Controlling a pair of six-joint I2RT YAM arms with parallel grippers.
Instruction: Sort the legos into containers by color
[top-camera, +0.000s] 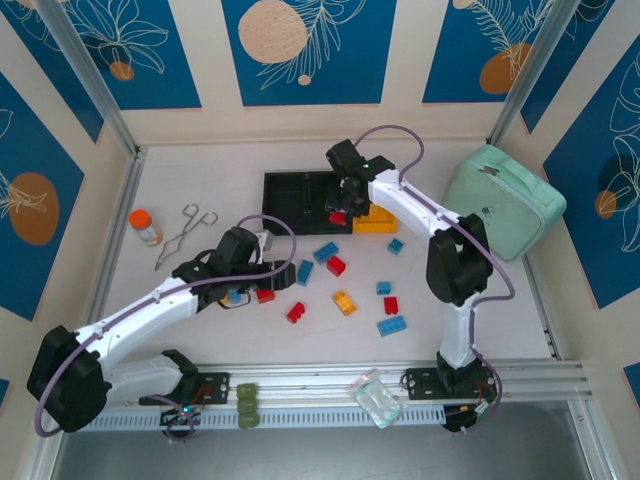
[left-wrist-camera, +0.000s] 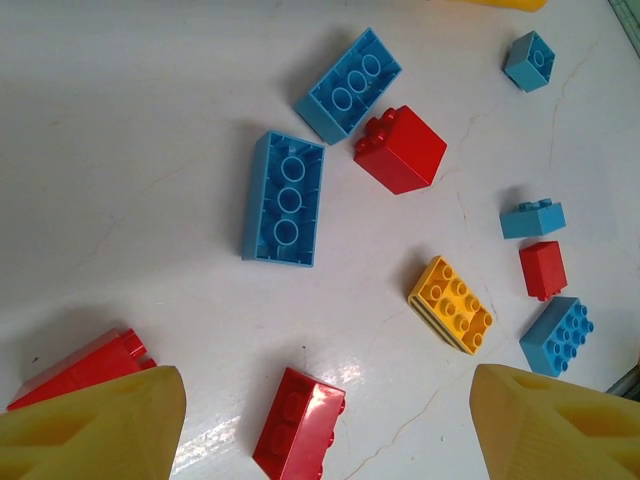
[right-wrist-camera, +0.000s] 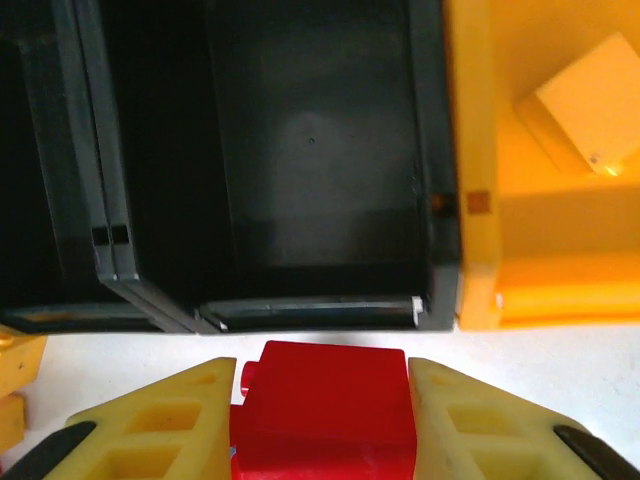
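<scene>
Top external view: my right fingers (top-camera: 343, 207) are clenched on a red brick (right-wrist-camera: 325, 405), held just short of the near wall of the middle black bin (right-wrist-camera: 310, 150) and not yet over it. My left fingers (top-camera: 238, 291) hang spread wide w/ nothing between them, low over the loose legos (top-camera: 340, 285) on the worktop (left-wrist-camera: 120, 120).

Progress looks early to me. Of the three containers, the yellow bin (right-wrist-camera: 520, 250) holds one sorted yellow brick (right-wrist-camera: 585, 110), and the middle black bin looks bare. The left black bin (right-wrist-camera: 40, 150) is too dark & cropped in the right wrist view, so I can't say what's in it. Approx. ten bricks lie scattered on the worktop: blues, reds and some loose yellow bricks (left-wrist-camera: 450, 303). So that's one piece sorted, one in hand, and the rest to go.

Everything is hard, glossy plastic. The bricks are boxy w/ round studs on top. A long blue brick (left-wrist-camera: 285, 198) and a second blue brick (left-wrist-camera: 348, 85) lie belly-up, showing hollow undersides w/ a row of round tubes. The bins are thin-walled rectangles joined side by side, the black ones w/ a dull sheen. The worktop is white, smooth and faintly shiny, w/ hairline marks. My fingertips are yellow wedges w/ open lattice cells.
</scene>
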